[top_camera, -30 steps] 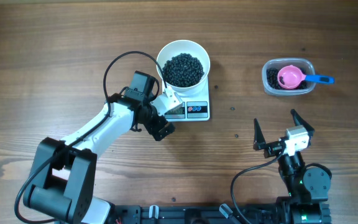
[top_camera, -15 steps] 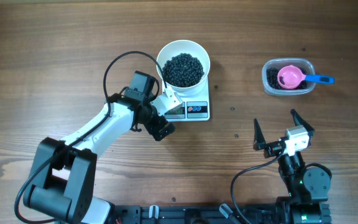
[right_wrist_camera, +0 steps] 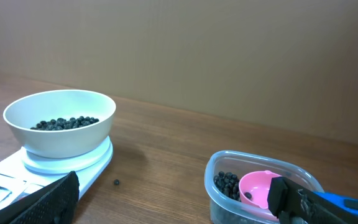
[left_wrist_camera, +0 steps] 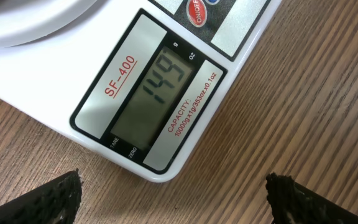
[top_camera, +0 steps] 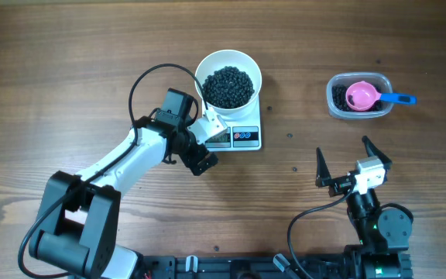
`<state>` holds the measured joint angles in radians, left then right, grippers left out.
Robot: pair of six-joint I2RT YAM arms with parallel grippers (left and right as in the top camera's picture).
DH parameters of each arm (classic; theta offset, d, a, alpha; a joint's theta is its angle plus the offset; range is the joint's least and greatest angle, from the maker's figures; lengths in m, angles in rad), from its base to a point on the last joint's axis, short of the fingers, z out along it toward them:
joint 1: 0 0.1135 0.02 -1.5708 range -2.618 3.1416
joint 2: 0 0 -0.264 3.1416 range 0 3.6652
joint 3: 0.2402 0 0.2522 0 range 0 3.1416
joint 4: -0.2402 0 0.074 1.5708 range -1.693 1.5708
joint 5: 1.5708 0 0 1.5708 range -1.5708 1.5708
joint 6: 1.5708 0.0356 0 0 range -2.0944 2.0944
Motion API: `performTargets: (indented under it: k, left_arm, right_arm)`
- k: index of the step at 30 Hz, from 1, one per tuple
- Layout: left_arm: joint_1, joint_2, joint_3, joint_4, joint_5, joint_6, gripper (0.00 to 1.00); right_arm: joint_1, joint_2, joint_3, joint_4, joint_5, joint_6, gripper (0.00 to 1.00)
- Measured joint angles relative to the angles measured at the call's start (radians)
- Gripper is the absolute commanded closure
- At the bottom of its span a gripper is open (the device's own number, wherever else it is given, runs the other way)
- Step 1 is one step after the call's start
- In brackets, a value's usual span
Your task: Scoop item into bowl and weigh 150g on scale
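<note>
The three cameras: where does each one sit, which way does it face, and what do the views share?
Overhead: above the table, facing down; shows left gripper at the scale, right gripper apart.
Left wrist: close above the scale's display; its fingertips at bottom.
Right wrist: low, facing across to bowl and tub; fingertips at bottom.
All three share the scale.

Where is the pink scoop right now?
In the overhead view, the pink scoop lies inside the clear tub on the right side, beyond the open right gripper.
</note>
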<state>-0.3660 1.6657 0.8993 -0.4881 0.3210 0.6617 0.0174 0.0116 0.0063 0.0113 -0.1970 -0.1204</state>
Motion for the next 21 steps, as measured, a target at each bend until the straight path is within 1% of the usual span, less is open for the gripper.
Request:
performTargets:
  k: [9, 11, 12, 13, 14, 17, 21]
  left_arm:
    - [0.0, 0.0, 0.0, 0.0, 0.0, 0.0, 0.0]
    - [0.0, -0.027, -0.001, -0.002, 0.0, 0.0, 0.0]
    - [0.0, -0.06, -0.001, -0.011, 0.0, -0.001, 0.0]
    - [0.0, -0.111, 0.002, -0.061, 0.0, -0.006, 0.0]
    - [-0.001, -0.188, 0.0, -0.145, 0.0, -0.013, 0.0]
    - [-0.021, -0.37, -0.001, -0.281, 0.001, -0.016, 0.0]
    - [-0.028, -0.587, -0.001, -0.32, 0.003, -0.016, 0.0]
  right_arm:
    - [0.0, 0.0, 0.0, 0.0, 0.0, 0.0, 0.0]
    - [0.0, 0.0, 0.0, 0.0, 0.0, 0.0, 0.0]
    - [0.0, 0.0, 0.0, 0.0, 0.0, 0.0, 0.0]
    - [0.0, 0.0, 0.0, 0.0, 0.0, 0.0, 0.0]
    - [0.0, 0.0, 0.0, 0.0, 0.0, 0.0, 0.0]
    - [0.0, 0.0, 0.0, 0.0, 0.0, 0.003, 0.0]
    - [0.0, 0.0, 0.0, 0.0, 0.0, 0.003, 0.0]
